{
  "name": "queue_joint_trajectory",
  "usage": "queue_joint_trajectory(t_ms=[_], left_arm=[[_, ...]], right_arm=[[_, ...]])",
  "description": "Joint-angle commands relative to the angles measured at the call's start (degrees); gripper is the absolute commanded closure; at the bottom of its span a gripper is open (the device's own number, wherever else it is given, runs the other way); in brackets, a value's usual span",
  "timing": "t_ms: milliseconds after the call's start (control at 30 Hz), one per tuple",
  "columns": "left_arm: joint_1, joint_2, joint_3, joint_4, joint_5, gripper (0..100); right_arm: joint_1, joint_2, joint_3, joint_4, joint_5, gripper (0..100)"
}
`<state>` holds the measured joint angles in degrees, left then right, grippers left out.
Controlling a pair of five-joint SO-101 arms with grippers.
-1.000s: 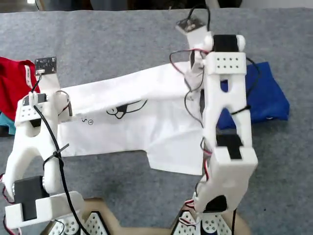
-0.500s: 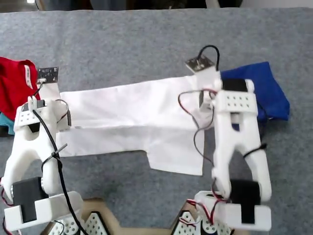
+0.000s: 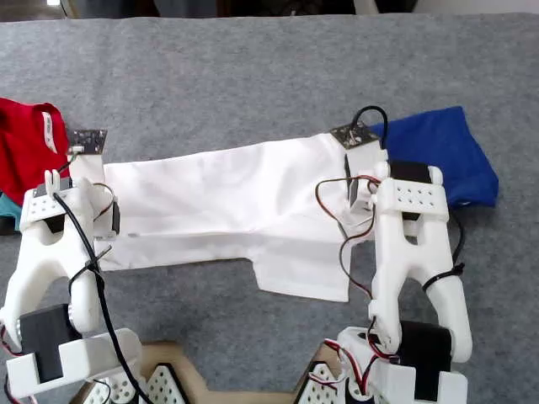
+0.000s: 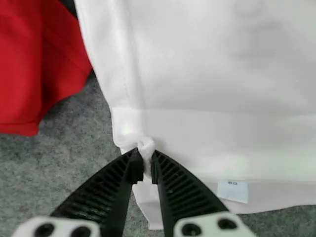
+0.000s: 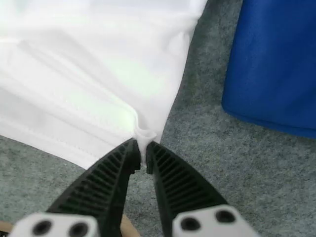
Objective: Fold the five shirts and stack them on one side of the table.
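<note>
Both arms have drawn back toward the near edge of the table over the past second, the right arm [image 3: 413, 244] by far the more, hauling the far edge of the white shirt [image 3: 227, 202] over itself so that the black drawing seen on its front a second ago is now folded under. Two grippers hold the one garment. The left gripper [image 4: 146, 160] has its black ribbed jaws nearly closed on a small pinch of white cloth at the shirt's folded corner on the left side, just beside the red shirt [image 4: 34, 64]. The right gripper [image 5: 142, 148] is likewise narrowed onto a nub of white fabric at the shirt's right-hand edge, with grey table covering showing between that edge and the blue shirt [image 5: 276, 64]. From above, the white shirt lies across the middle of the grey table [image 3: 210, 76] as a long band running from the left arm [image 3: 59, 244] to the right arm, with a lower layer and one sleeve jutting out toward the near edge. Four garments can be counted. There is one white in the middle, one red bunched at the table's left edge [image 3: 25, 151], one blue folded at the right behind the right arm [image 3: 446, 164], and one teal piece [image 3: 10, 210] showing as a sliver just beside the red one. A small white label [image 4: 232, 190] is visible on the lower layer of the white shirt, near the left gripper.
</note>
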<state>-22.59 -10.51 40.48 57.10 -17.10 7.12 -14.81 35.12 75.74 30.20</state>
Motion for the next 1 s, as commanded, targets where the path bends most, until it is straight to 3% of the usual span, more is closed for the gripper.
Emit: queue_joint_trajectory(t_ms=[0, 267, 600, 967], left_arm=[[-1.4, -4.5, 0.2, 0.9, -1.1, 97], [-1.8, -12.9, 4.6, 0.9, -2.1, 97], [-1.2, -12.5, 6.5, 0.8, 4.5, 97], [1.1, -12.6, 10.5, 0.8, 3.6, 97]], right_arm=[[1.1, -2.5, 0.0, 0.0, 1.1, 98.5], [1.0, -2.5, 0.5, 2.4, 2.2, 98.5], [0.8, -3.6, 3.3, 2.8, 2.8, 98.5], [1.1, -11.5, 9.9, 2.5, 4.3, 98.5]])
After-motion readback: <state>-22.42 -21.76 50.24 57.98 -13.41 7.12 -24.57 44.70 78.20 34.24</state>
